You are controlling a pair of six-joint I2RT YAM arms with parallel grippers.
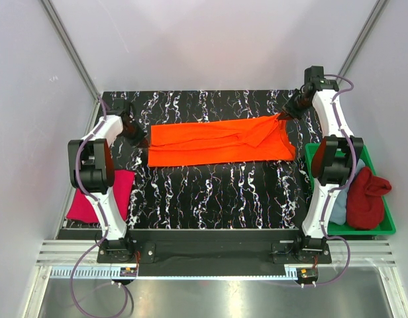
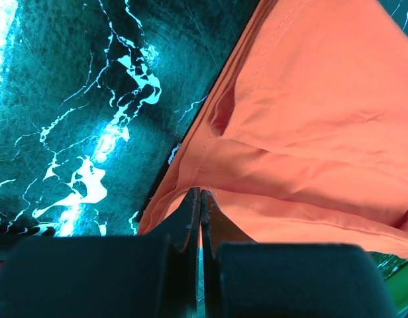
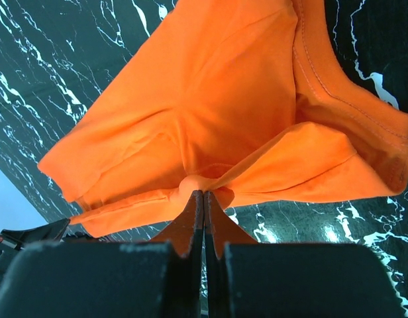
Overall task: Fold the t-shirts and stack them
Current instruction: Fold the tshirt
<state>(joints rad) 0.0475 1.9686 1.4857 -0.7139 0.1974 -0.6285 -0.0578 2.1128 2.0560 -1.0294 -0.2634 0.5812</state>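
Observation:
The bright orange t-shirt (image 1: pixel 220 142) lies stretched across the far half of the black marbled table, folded lengthwise. My left gripper (image 1: pixel 139 139) is shut on its left edge; in the left wrist view the jaws (image 2: pixel 201 193) pinch the orange cloth (image 2: pixel 310 112). My right gripper (image 1: pixel 283 116) is shut on its far right corner, and the cloth (image 3: pixel 210 119) bunches at the tips (image 3: pixel 203 194). The magenta-pink shirt (image 1: pixel 101 192) lies at the table's left edge. The dark red shirt (image 1: pixel 366 197) and the light blue shirt (image 1: pixel 340 202) lie in the green tray.
The green plastic tray (image 1: pixel 387 225) stands at the table's right side beside the right arm. The black marbled table (image 1: pixel 217 199) shows bare in front of the orange shirt. White walls close in the back and both sides.

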